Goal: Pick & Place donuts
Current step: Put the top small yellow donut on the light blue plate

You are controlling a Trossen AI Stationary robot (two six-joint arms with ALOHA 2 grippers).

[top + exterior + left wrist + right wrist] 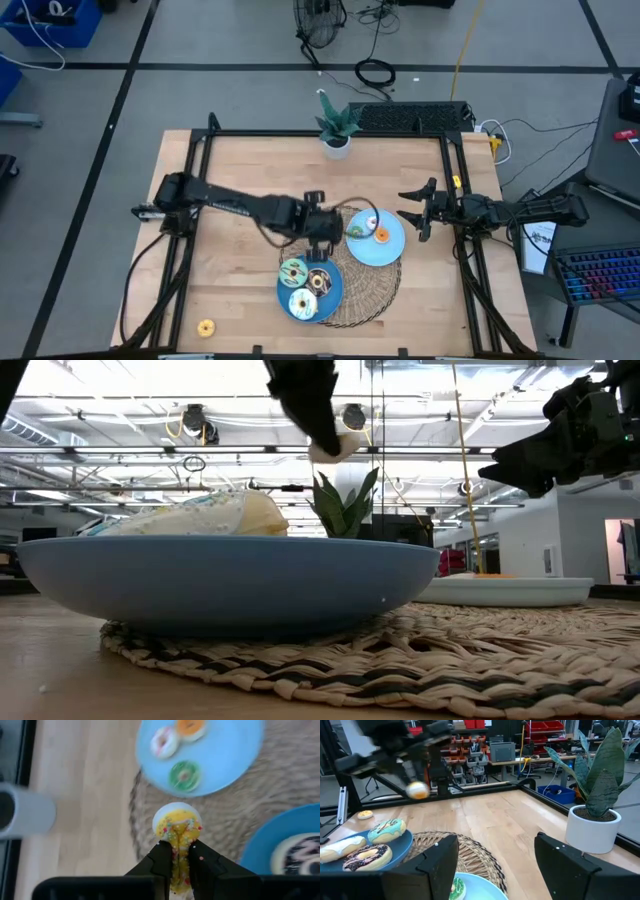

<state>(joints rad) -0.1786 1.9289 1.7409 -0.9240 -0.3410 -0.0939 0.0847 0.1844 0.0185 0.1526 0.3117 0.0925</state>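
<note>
Donuts fill two blue plates on my table's woven mat (365,290). My left gripper (181,862) hangs above the mat near the table's centre, its fingers clenched on a yellow donut (177,827) with sprinkles, held clear of the surface. Below it, toward six o'clock, the near plate (330,295) carries a teal donut (387,830), a cream donut (340,847) and a chocolate donut (367,857). At about three o'clock from that gripper, the far plate (235,755) holds a pink donut (164,742), an orange donut (191,727) and a green donut (185,775). One more donut, a small yellow ring (206,327), lies alone toward the table's seven o'clock corner. My right gripper (412,212) waits off the far plate's three o'clock side, fingers spread and empty. A potted plant (336,125) stands at twelve o'clock.
</note>
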